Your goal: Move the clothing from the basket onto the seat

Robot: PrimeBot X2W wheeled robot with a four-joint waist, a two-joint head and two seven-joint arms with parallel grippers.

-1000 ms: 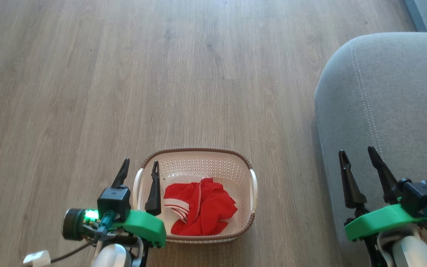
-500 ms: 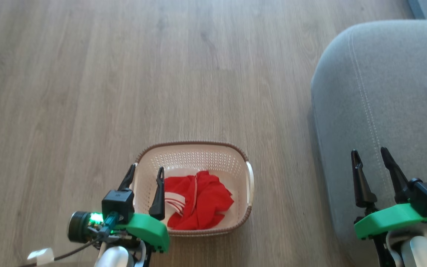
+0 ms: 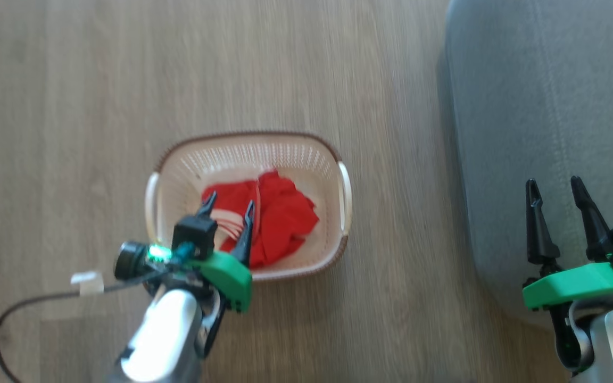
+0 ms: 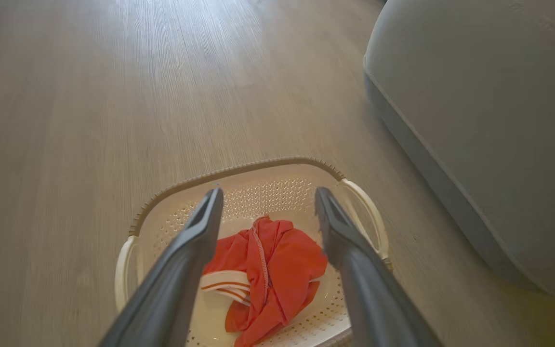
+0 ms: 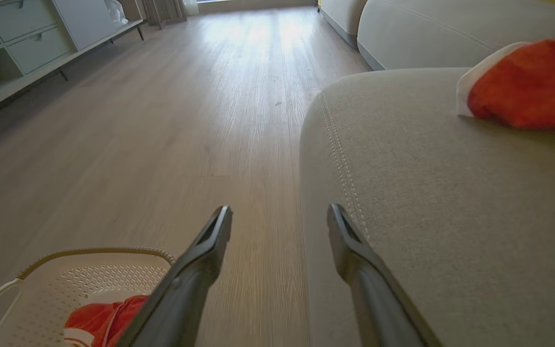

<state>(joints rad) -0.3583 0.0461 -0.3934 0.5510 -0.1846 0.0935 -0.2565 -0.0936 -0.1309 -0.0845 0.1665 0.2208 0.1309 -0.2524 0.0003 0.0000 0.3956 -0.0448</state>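
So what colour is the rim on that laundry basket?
The rim is brown with a braided look, best seen in the left wrist view.

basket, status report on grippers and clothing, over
Left gripper open, empty, poised over the red garment in the basket. Right gripper open, empty, by the seat. Second garment on seat. Nothing blocking.

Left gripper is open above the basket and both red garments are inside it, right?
Not both. One red garment lies in the basket; a second garment is already on the grey seat, as the right wrist view shows. The left gripper is open above the basket.
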